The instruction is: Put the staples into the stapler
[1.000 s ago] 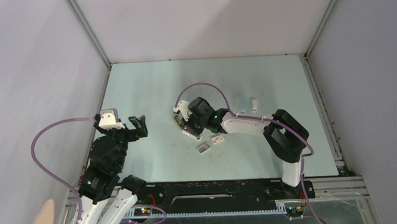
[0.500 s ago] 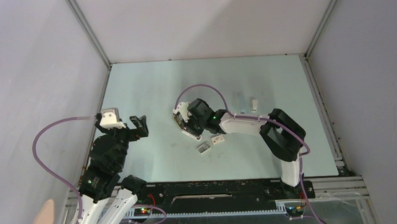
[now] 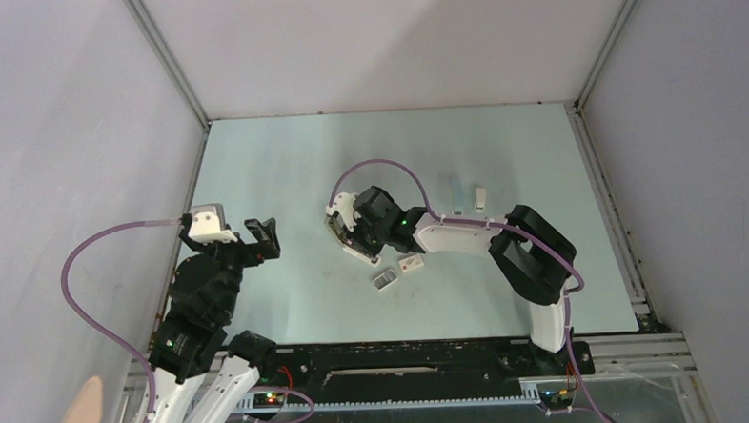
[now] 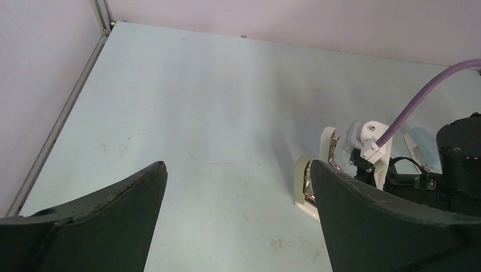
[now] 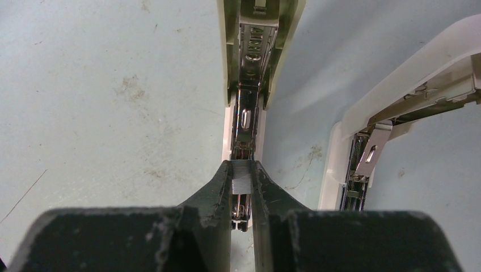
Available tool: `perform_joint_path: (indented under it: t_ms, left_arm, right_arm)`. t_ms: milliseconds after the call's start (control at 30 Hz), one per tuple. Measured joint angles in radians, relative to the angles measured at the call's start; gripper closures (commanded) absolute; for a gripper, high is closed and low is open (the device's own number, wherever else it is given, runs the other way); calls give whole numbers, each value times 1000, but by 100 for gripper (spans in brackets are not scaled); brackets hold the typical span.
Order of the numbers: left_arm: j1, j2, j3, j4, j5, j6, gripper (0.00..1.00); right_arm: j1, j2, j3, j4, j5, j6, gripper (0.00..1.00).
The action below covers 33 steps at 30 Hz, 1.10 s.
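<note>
The cream stapler (image 3: 343,240) lies open in the middle of the table, its metal channel (image 5: 248,122) exposed and its lid (image 5: 397,96) swung up. My right gripper (image 5: 242,175) is shut on a silvery strip of staples (image 5: 241,177) and holds it right over the front part of the channel. The small white tray (image 3: 384,280) lies just in front of the stapler. My left gripper (image 4: 235,187) is open and empty, apart to the left; the stapler shows beside its right finger (image 4: 303,188).
A small white box sleeve with a red mark (image 3: 411,263) lies next to the tray. A pale blue-grey strip (image 3: 456,195) and a small white piece (image 3: 481,198) lie behind the right arm. Walls close the table's left, right and far sides.
My right gripper has stayed over the stapler with the strip in it. The left arm has barely moved.
</note>
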Motion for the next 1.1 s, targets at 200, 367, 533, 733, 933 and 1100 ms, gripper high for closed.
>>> perform_joint_path:
  t_ms: [200, 367, 533, 733, 933, 1100]
  left_arm:
    - [2, 0, 0, 0, 0, 0, 0]
    - [3, 0, 0, 0, 0, 0, 0]
    - [3, 0, 0, 0, 0, 0, 0]
    - [3, 0, 0, 0, 1, 0, 0]
    - [3, 0, 0, 0, 1, 0, 0]
    - [3, 0, 0, 0, 1, 0, 0]
  right_arm:
    - [0, 11, 0, 1, 0, 0, 89]
    - [0, 13, 0, 1, 0, 3, 89]
    - [0, 13, 0, 1, 2, 4, 89]
    - [0, 13, 0, 0, 5, 4, 88]
    - [0, 13, 0, -7, 8, 8, 87]
    - [0, 13, 0, -14, 10, 16, 86]
